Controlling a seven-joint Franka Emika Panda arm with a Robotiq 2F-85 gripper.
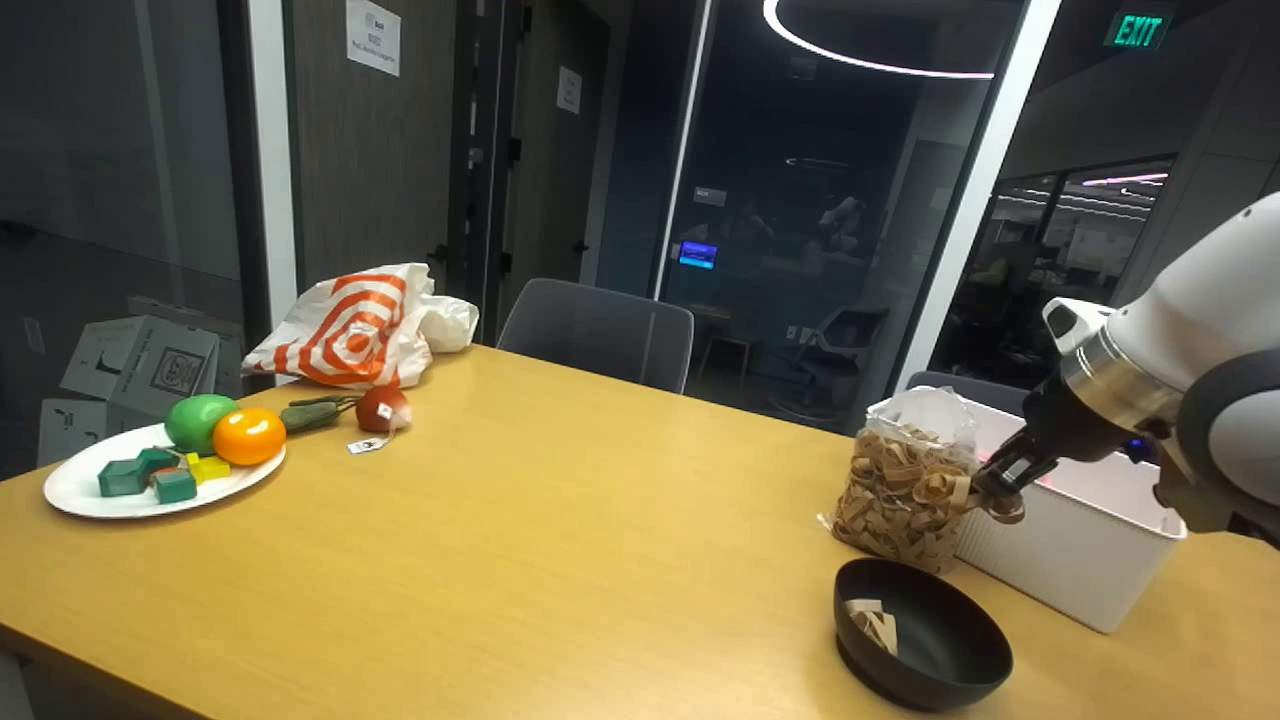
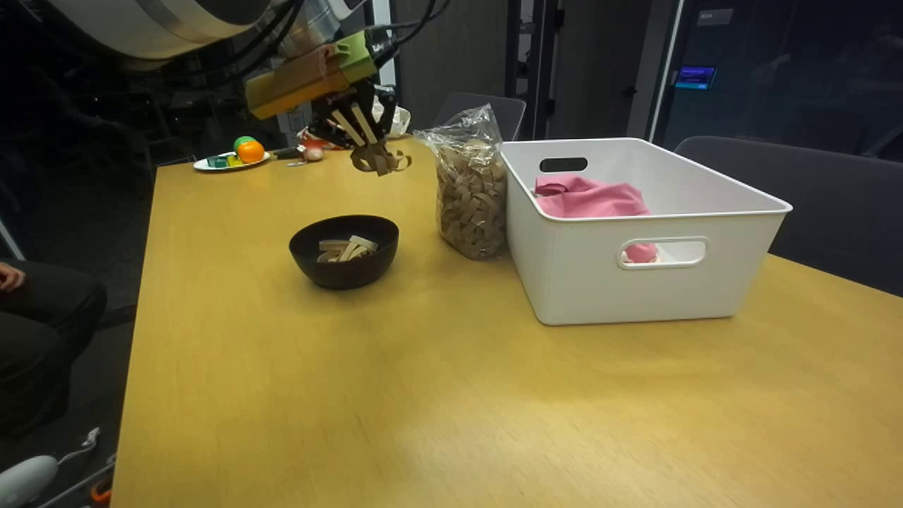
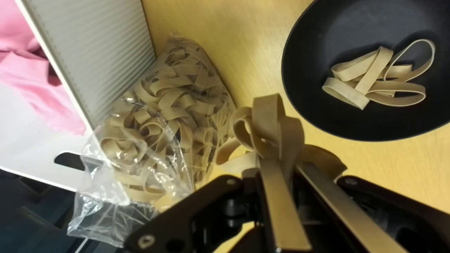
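In the middle of the wrist view, a bunch of flat tan bands is clamped between the tips of the end effector; the bands look smooth and matte, their wide loops folding over one another and curling out to both sides. To the left stands a clear plastic bag packed with similar bands, beside a white bin; to the right, a black bowl holds a few loose loops, paler-looking. In an exterior view, the bunch shows against the bag, one rounded loop visible past the end effector, and a white plate sits on the desk. In an exterior view, near an orange-and-green casing, the bunch hangs in the air, thin loops spreading sideways.
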